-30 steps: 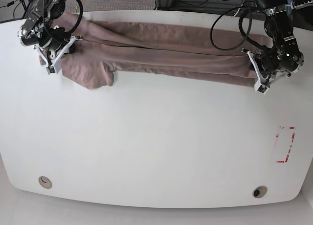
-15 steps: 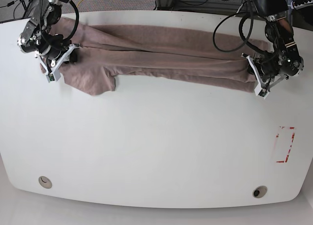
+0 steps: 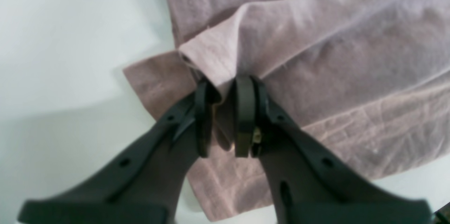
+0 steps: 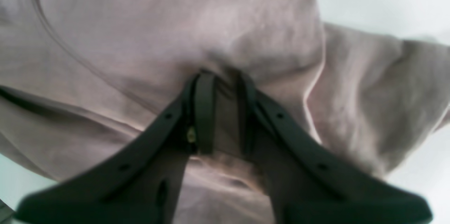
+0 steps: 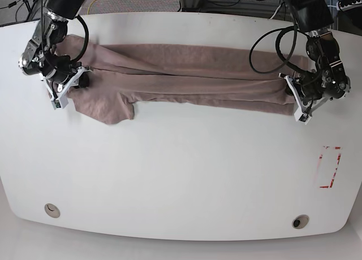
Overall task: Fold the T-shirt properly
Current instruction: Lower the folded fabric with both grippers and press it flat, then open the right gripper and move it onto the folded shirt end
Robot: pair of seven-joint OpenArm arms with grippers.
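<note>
Both hands clamped on the T-shirt, stretched along the far side of the tabletop.

Base view, left to right: right hand [image 5: 61, 96] pinches a bunched fold near the sleeve end, fingers [image 4: 205, 111] nearly together with cloth between them. T-shirt [image 5: 186, 73] lies as a long folded band across the white tabletop [image 5: 181, 169], one sleeve flap sticking out toward the near side at left. Left hand [image 5: 301, 110] grips the opposite end, fingers [image 3: 244, 111] closed on a raised fold at the hem corner. Red tape outline [image 5: 330, 167] sits near the right edge, well apart from the cloth.
</note>
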